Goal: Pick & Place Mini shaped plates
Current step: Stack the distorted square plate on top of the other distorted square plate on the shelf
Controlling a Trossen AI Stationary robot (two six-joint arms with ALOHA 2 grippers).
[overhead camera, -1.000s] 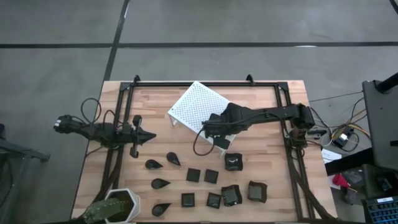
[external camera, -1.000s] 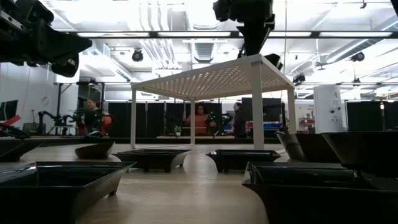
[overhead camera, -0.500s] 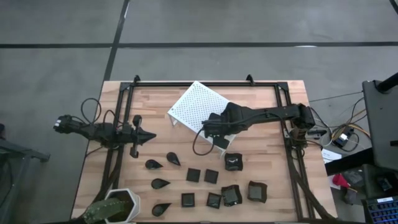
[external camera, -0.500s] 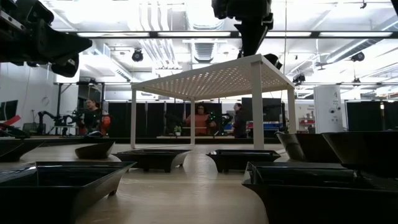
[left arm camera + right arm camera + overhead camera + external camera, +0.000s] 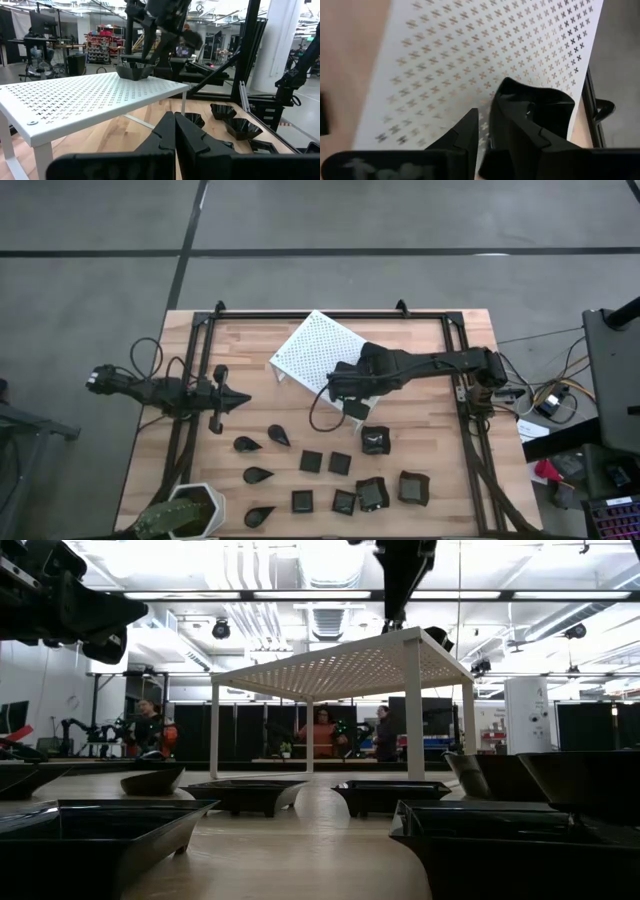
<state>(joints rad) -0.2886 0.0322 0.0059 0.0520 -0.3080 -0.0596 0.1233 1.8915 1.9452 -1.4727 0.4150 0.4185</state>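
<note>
A black wavy-rimmed mini plate (image 5: pixel 540 102) sits with its base on the top of the white perforated rack (image 5: pixel 312 350), near the rack's right edge; it also shows in the left wrist view (image 5: pixel 134 72). My right gripper (image 5: pixel 482 122) hangs open just above the plate, pointing steeply down, and hides it in the high view (image 5: pixel 340 383). Several more black mini plates lie on the near half of the table: teardrops (image 5: pixel 257 475), flat squares (image 5: pixel 311 462) and wavy squares (image 5: pixel 375 439). My left gripper (image 5: pixel 240 398) waits shut and level at the table's left.
A white hexagonal plant pot (image 5: pixel 190 515) stands at the near left corner. A black frame (image 5: pixel 320 313) runs along the table's far edge and down both sides. Bare wood lies between the rack and the rows of plates.
My right gripper has risen a little off the rack's top. The rack and the plates on the table have stayed where they were.
</note>
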